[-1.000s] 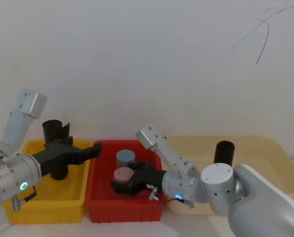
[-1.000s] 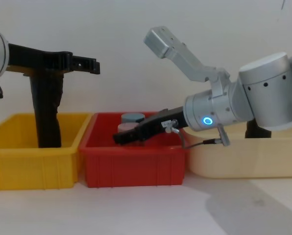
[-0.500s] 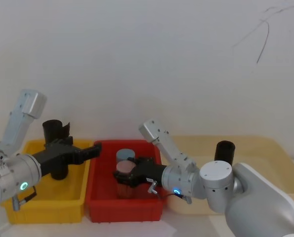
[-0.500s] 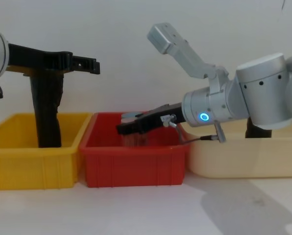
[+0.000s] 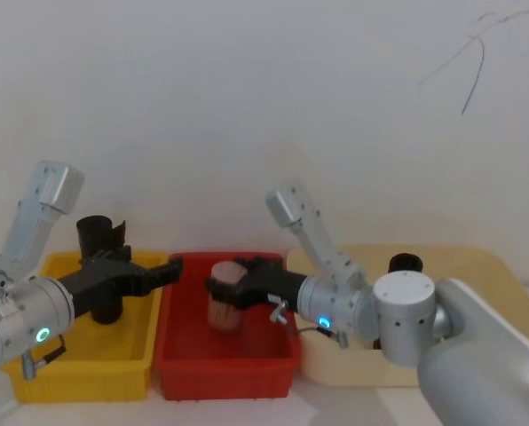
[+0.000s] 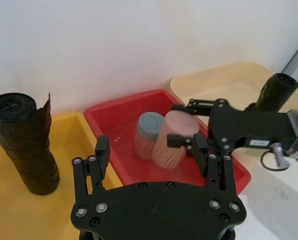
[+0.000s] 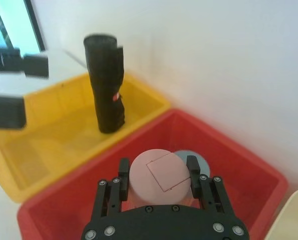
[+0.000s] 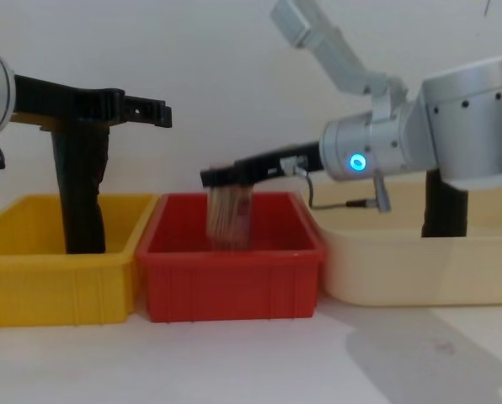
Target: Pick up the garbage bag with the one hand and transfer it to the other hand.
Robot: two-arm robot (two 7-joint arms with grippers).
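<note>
Your right pincer point(image 8: 221, 177) grips a pink-lidded jar of toothpicks above the red bin point(image 8: 234, 282). Your left pincer point(image 8: 154, 112) hangs released over the yellow bin point(image 8: 57, 286), beside the kinked black roll point(image 8: 78, 198). A white worktop point(image 8: 259, 362) lies beneath both, a plain white wall point(image 8: 209, 84) behind.

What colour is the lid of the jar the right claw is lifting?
Pink-lidded toothpick jar, held in the right claw; clearest in the right wrist view.

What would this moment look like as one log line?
right gripper: shut on pink-lidded jar, above red bin | left gripper: open, above yellow bin | garbage bag: untouched, beige tray
</note>
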